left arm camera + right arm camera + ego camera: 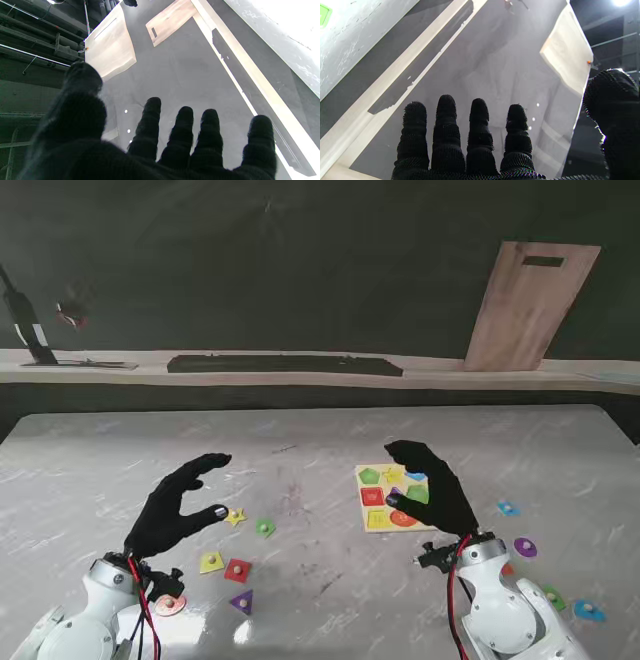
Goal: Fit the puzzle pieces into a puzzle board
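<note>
Our left hand (pixel 178 508) hangs empty with fingers spread, thumb apart, just beside the yellow star piece (pixel 236 517) on the desk (pixel 300 450), which lies to its right. Our right hand (pixel 432 485), also empty and splayed, hovers over the puzzle board (pixel 377 498). The left hand is nearer the loose pieces.

Your counter (pixel 320 445) is grey and marbled. On it you have the puzzle board (pixel 393 497) right of centre, loose pieces (pixel 238 570) to its left, and more pieces (pixel 525 547) at right.
</note>
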Controlling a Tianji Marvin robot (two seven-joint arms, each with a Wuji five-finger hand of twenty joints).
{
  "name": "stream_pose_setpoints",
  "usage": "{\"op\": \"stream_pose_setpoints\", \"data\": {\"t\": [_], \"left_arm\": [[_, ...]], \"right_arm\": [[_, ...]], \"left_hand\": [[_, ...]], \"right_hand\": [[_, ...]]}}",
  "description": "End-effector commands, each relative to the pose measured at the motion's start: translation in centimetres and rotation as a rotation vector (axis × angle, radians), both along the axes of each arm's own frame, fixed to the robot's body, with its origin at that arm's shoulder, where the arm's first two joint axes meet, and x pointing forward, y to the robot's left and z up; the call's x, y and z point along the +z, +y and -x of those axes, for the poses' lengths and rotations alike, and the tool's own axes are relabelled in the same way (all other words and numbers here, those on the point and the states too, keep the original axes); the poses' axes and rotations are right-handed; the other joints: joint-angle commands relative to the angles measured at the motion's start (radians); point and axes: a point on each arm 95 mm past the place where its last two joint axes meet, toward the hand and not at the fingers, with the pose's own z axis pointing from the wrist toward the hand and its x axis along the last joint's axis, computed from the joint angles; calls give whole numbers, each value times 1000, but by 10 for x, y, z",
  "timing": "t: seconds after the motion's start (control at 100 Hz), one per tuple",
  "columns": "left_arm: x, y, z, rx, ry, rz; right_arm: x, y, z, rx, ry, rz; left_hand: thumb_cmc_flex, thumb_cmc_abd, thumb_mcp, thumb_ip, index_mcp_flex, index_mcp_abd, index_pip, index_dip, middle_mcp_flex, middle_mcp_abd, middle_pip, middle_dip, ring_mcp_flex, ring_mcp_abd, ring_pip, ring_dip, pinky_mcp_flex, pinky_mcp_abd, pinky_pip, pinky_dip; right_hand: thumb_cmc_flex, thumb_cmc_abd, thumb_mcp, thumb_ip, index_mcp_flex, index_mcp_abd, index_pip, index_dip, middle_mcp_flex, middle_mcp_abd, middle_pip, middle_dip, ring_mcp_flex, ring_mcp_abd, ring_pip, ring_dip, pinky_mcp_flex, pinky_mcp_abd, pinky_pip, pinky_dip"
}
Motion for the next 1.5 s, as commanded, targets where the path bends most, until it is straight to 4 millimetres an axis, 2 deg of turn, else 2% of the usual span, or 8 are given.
{"op": "stream_pose_setpoints", "data": {"t": [0.0,0.48,0.79,0.91,1.06,1.21,1.3,1.49], "left_arm": [[-1,0,0,-6,4,1],[-1,-2,-4,-26,19,10],[-3,-3,-11,-33,49,1],[-4,-4,-11,-42,60,-14],[-5,-4,-11,-46,60,-21],[-4,-4,-11,-33,54,-17],[-4,-4,-12,-31,57,-16],[-5,-6,-13,-35,69,-20]], "right_arm": [[-2,2,4,1,-2,6],[-1,-1,13,-19,-40,41],[-11,0,-7,-108,-19,345],[-12,-4,-21,-129,6,528],[-15,-9,-42,-153,42,752],[-22,-11,-64,-152,129,900],[-27,-10,-76,-157,186,957],[-41,-3,-95,-195,253,1011]], "left_hand": [[6,6,-16,30,-8,-19,-15,-12,4,-8,-17,-11,10,-22,-26,-2,1,-226,-16,19],[14,4,-9,29,1,-16,-19,-8,14,-8,-20,-3,20,-25,-30,9,6,-222,-28,36],[16,7,-10,29,4,-14,-21,-6,18,-9,-19,1,17,-24,-27,17,4,-224,-36,43],[20,9,-12,29,7,-14,-20,-6,28,-9,-16,4,24,-25,-23,21,7,-223,-36,47],[28,13,-12,29,10,-13,-20,-5,35,-9,-13,7,30,-26,-18,27,11,-223,-35,51],[34,14,-14,29,15,-13,-17,-3,45,-10,-9,10,37,-26,-12,34,13,-222,-31,56],[36,16,-14,29,16,-14,-17,-3,47,-10,-8,12,38,-26,-10,37,13,-222,-29,59],[40,23,-19,28,17,-12,-15,-2,52,-8,-7,14,40,-25,-8,41,11,-220,-25,62]], "right_hand": [[-32,-3,-16,14,-33,6,-24,3,-40,-2,13,-5,-23,-7,-6,-10,-7,-23,-11,-14],[-3,12,-46,25,-7,1,-17,7,-19,-1,32,-2,4,-26,27,2,0,-24,-2,0],[5,-4,-42,26,5,-15,-17,8,-8,-8,32,-3,7,-20,25,7,-11,7,-5,9],[13,-13,-41,28,-21,-40,-27,8,-55,-15,20,-6,-13,-4,8,1,-14,60,-7,11],[26,-63,2,27,-89,-55,-51,5,-158,-16,-1,-20,-108,21,-57,-40,-53,72,-51,-26],[41,-102,33,23,-142,-48,-195,-67,-267,-2,-59,-57,-250,41,-107,-135,-111,68,-107,-131],[25,-99,34,19,-141,-39,-343,-104,-268,16,-187,-114,-307,40,-88,-180,-132,64,-100,-192],[-28,-93,44,7,-124,-39,-558,-38,-273,48,-369,-183,-366,41,-72,-201,-172,70,-96,-259]]}}
